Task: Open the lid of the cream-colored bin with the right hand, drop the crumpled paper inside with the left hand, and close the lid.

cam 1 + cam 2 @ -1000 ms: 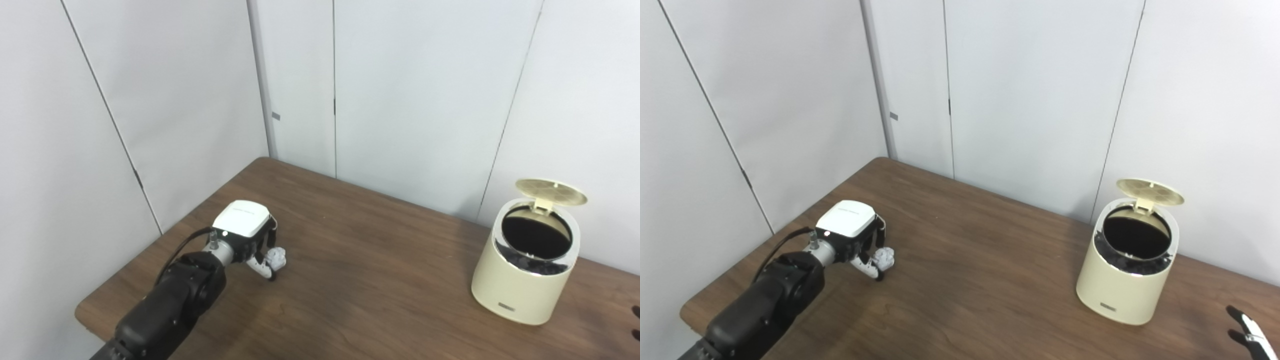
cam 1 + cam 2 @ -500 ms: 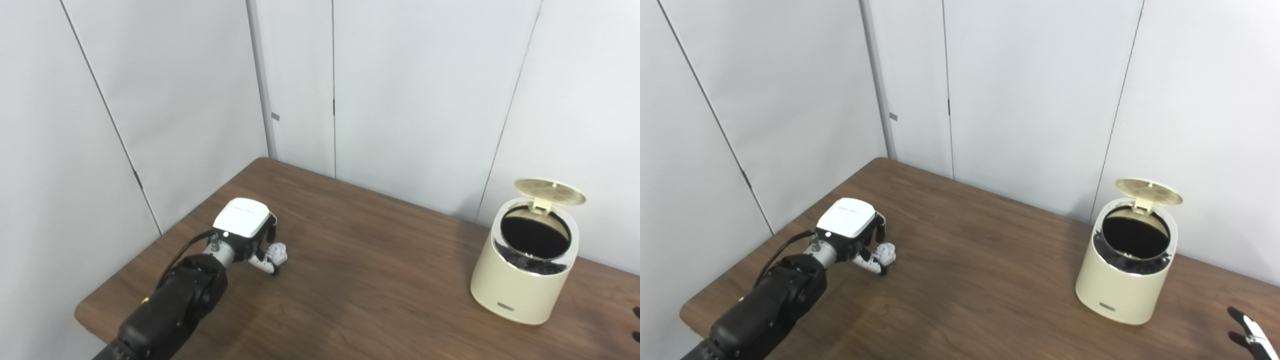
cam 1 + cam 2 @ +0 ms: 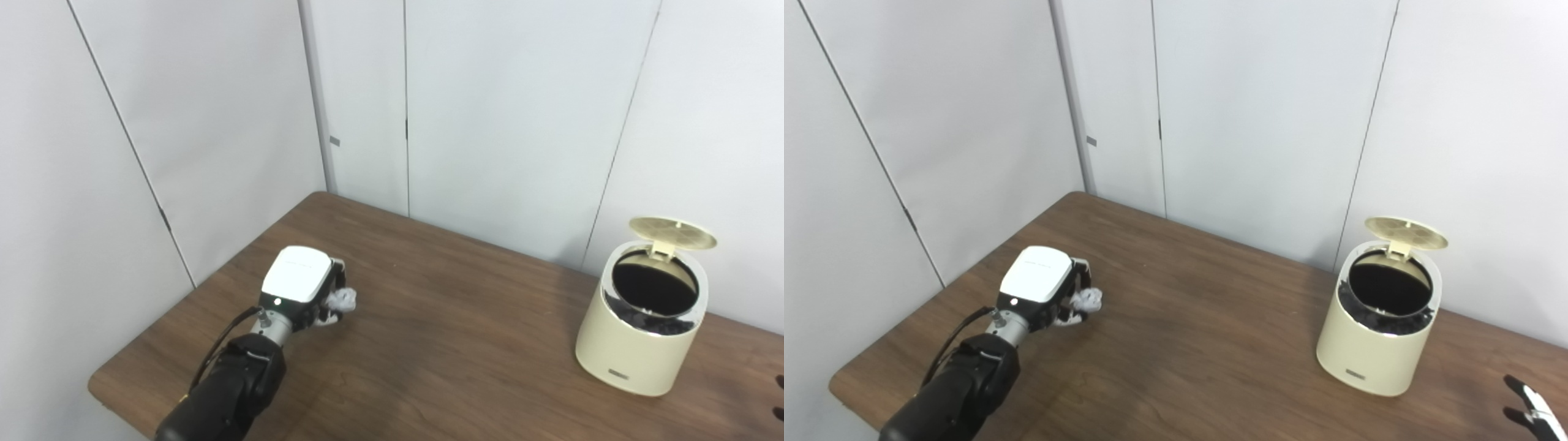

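Observation:
The cream-colored bin stands at the right of the wooden table, its round lid tipped up and the dark inside showing. At the left, my left hand is shut on the white crumpled paper, which pokes out past the fingers a little above the tabletop. Only the fingertips of my right hand show at the bottom right corner of the right eye view, spread apart and holding nothing, to the right of the bin.
White wall panels close in behind the table on the left and the back. The table's left edge runs close beside my left arm. The bin sits near the back wall.
My left hand has lifted the paper slightly up and to the right. The bin, its raised lid and the right hand have stayed put.

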Robot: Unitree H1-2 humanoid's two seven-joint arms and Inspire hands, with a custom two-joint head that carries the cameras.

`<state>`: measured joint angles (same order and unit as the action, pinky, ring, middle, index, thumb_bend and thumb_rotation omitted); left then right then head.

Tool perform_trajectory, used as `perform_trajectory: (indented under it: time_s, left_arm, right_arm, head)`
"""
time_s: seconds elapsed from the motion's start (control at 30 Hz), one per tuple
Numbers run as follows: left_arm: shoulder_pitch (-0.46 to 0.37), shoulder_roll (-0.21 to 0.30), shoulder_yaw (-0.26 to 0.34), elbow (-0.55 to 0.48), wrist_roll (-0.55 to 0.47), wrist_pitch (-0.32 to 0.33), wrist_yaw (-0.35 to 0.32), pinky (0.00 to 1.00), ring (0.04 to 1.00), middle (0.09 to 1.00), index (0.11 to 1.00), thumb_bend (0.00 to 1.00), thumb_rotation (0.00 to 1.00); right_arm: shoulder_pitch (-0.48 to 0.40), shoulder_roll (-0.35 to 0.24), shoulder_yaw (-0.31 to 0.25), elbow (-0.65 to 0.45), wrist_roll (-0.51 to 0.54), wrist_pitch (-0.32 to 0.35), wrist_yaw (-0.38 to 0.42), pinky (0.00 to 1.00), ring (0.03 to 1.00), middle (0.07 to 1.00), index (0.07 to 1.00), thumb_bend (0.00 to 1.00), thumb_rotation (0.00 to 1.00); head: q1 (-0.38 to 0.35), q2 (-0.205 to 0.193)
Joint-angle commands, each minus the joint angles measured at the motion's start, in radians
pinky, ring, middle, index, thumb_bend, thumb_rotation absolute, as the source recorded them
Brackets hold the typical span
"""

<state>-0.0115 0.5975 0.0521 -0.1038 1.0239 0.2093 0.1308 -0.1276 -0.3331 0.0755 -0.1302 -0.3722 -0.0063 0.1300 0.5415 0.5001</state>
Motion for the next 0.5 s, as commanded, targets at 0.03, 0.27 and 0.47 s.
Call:
perform_trajectory:
  time_s: [0.03,0.27,0.47]
  left_arm:
    - [-0.018,0.016,0.028,-0.069,0.011,-0.021,0.078,0.27,0.348,0.423,0.515,0.52,0.0]
    - [-0.025,-0.005,0.04,-0.136,-0.008,-0.033,0.058,0.27,0.341,0.42,0.517,0.52,0.0]
    - [-0.041,-0.026,0.036,-0.179,-0.02,-0.052,0.049,0.24,0.325,0.415,0.515,0.52,0.0]
  right_arm:
    - [-0.037,-0.009,-0.012,-0.021,0.002,-0.035,-0.017,0.64,0.867,0.963,0.935,0.67,0.5]
    - [-0.037,-0.003,-0.01,-0.018,0.004,-0.035,-0.018,0.62,0.869,0.959,0.929,0.69,0.49]
    - [-0.038,0.003,-0.005,-0.011,-0.007,-0.044,-0.025,0.63,0.871,0.957,0.926,0.67,0.46]
  head:
    - [-0.001,0.001]
    - [-0.023,0.003]
    - [-0.069,0.004]
